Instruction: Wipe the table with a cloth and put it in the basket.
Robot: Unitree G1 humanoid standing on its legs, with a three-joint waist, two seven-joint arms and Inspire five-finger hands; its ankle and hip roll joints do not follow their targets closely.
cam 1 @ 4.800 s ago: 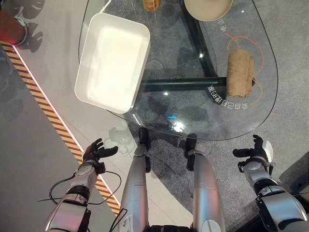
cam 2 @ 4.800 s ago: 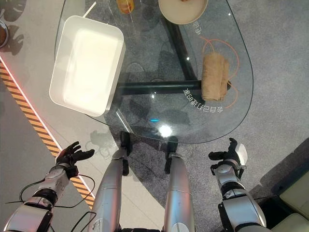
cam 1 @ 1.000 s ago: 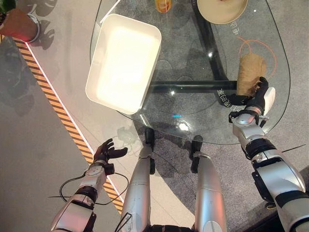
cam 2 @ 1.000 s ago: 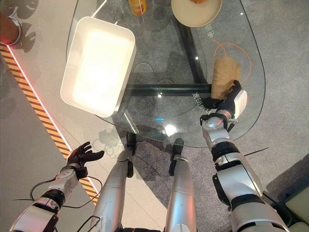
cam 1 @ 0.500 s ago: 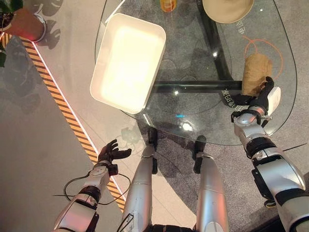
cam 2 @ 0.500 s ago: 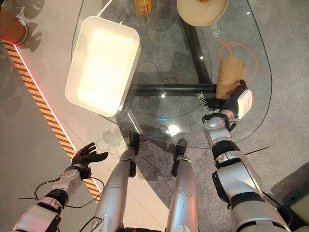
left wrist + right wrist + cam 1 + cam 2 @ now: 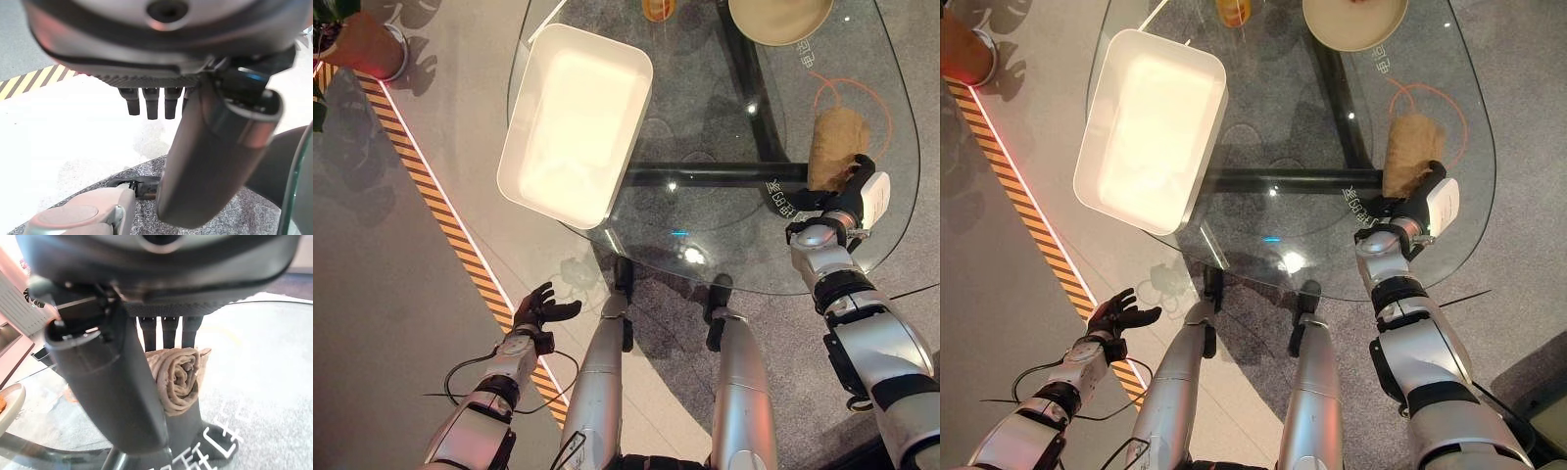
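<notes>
The glass surface curved round in front of me, its near edge close above my legs. The brown cloth lay rolled by the right edge, inside an orange ring marked on the glass, with only a narrow strip of glass between it and that edge. Toward the left edge the middle of the surface was bare, open room all the way across to the white basket. The basket sat at the near left corner, set at a slant, with its outer side hanging out past the left edge. It had nothing in it. At the far edge stood a beige bowl and, left of it, an orange container, both well apart from the cloth.

My right hand was at the near end of the roll. Its fingers were straight and reached over the top of the cloth, touching it, while the thumb stood out wide to one side. Nothing was curled round the roll.

My left hand hung low off the surface, over the floor beside the striped tape, with its fingers loosely spread and holding nothing.
</notes>
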